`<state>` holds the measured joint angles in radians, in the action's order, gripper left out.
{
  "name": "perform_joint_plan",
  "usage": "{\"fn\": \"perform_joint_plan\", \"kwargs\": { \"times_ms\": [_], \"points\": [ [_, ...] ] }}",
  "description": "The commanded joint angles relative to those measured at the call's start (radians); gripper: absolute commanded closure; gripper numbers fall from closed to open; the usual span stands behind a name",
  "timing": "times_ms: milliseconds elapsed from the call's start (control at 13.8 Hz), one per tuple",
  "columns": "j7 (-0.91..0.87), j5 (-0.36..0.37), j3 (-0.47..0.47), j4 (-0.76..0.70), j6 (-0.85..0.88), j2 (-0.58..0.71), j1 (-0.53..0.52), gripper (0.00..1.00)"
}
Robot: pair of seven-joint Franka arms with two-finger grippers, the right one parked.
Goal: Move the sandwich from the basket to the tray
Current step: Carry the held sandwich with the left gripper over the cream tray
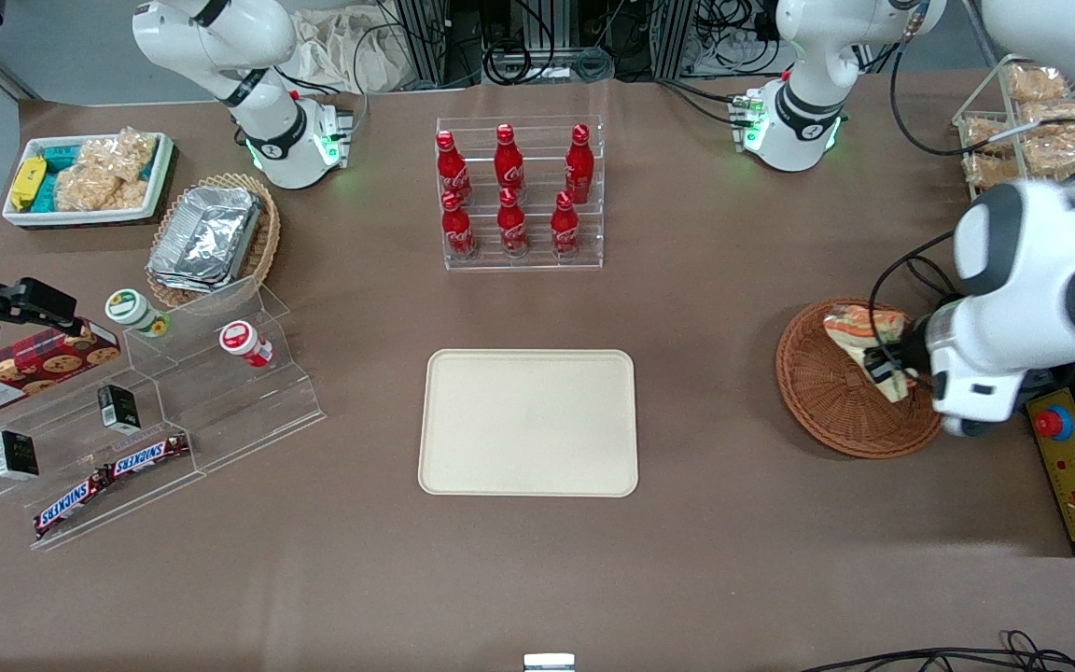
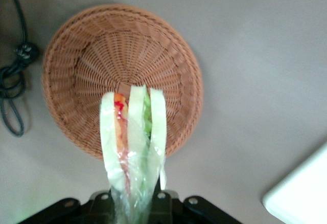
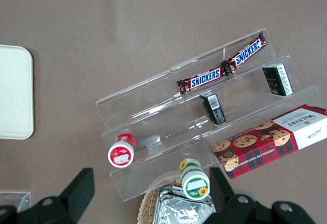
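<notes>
Sandwich (image 2: pixel 134 137) hangs clamped in tool (image 2: pixel 134 203) above basket (image 2: pixel 76 55).

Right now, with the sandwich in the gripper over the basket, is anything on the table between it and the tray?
Nothing visible. The gripper holds the sandwich above the basket, and only bare brown tabletop shows between the basket and the tray. The bottle rack stands farther from the front camera, off that path.
</notes>
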<state>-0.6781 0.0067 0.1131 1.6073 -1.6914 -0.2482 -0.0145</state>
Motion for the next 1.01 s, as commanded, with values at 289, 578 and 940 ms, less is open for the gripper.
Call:
{"fn": "perform_joint_plan", "kwargs": {
  "times_ms": [289,578,940],
  "points": [
    [0.048,-0.013,0.075,-0.233,0.112,-0.071,0.083,1.00],
    [0.046,0.120,0.079,-0.224,-0.066,-0.225,0.336,1.00],
    [0.048,0.138,0.076,-0.236,-0.310,-0.425,0.443,1.00]
  ]
}}
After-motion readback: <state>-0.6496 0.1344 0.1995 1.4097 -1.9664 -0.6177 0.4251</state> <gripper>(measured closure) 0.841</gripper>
